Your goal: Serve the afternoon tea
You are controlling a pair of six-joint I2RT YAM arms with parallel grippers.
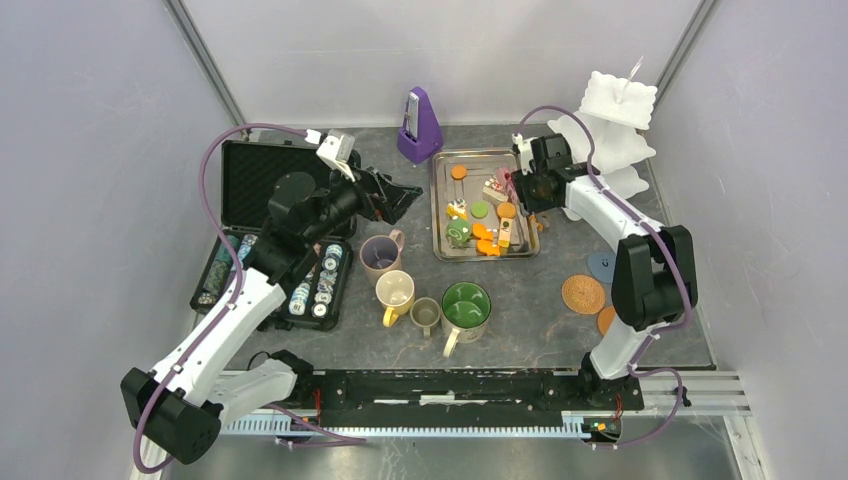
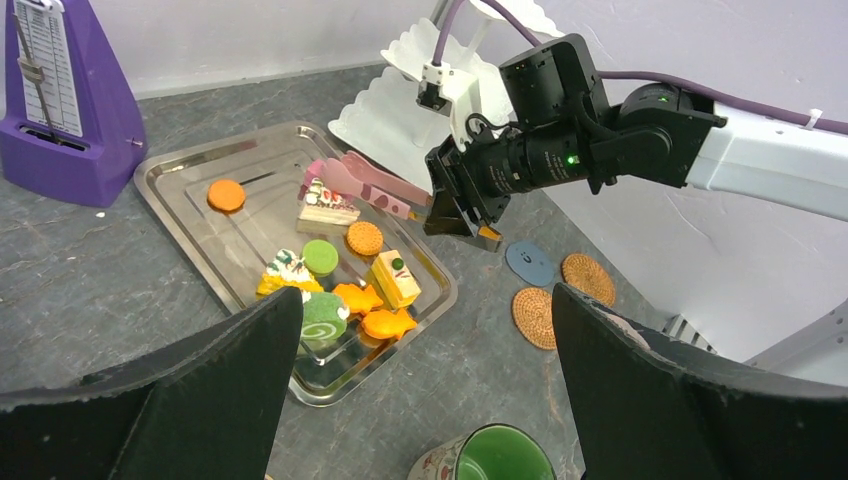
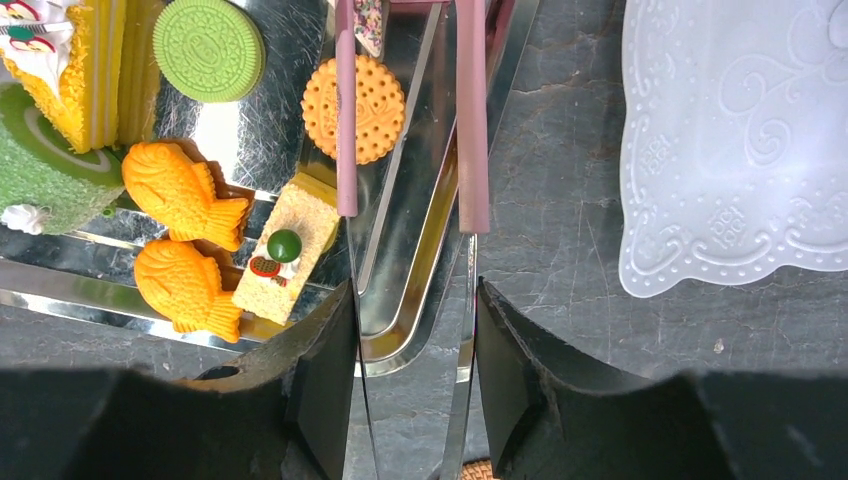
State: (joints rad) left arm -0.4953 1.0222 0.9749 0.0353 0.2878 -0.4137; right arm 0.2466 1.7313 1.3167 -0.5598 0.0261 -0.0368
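Observation:
Toy pastries [image 1: 480,230] lie in a steel tray [image 1: 436,200]. My right gripper [image 1: 515,185] hovers over the tray's right edge, shut on metal tongs with pink tips [image 3: 470,150]. The tongs' arms stand apart above an orange biscuit [image 3: 365,110], reaching toward a pink cake slice [image 2: 325,205]. My left gripper [image 2: 425,300] is open and empty, above the table left of the tray. The mauve [image 1: 380,254], yellow [image 1: 394,291], olive [image 1: 426,315] and big green [image 1: 465,306] mugs stand in front. Cork coasters [image 1: 583,293] lie at the right. The white stand [image 1: 615,125] is at the back right.
A purple metronome [image 1: 420,125] stands behind the tray. An open black case with poker chips [image 1: 275,235] lies at the left under my left arm. A blue disc [image 1: 600,265] lies beside the coasters. Grey walls close in the table on three sides.

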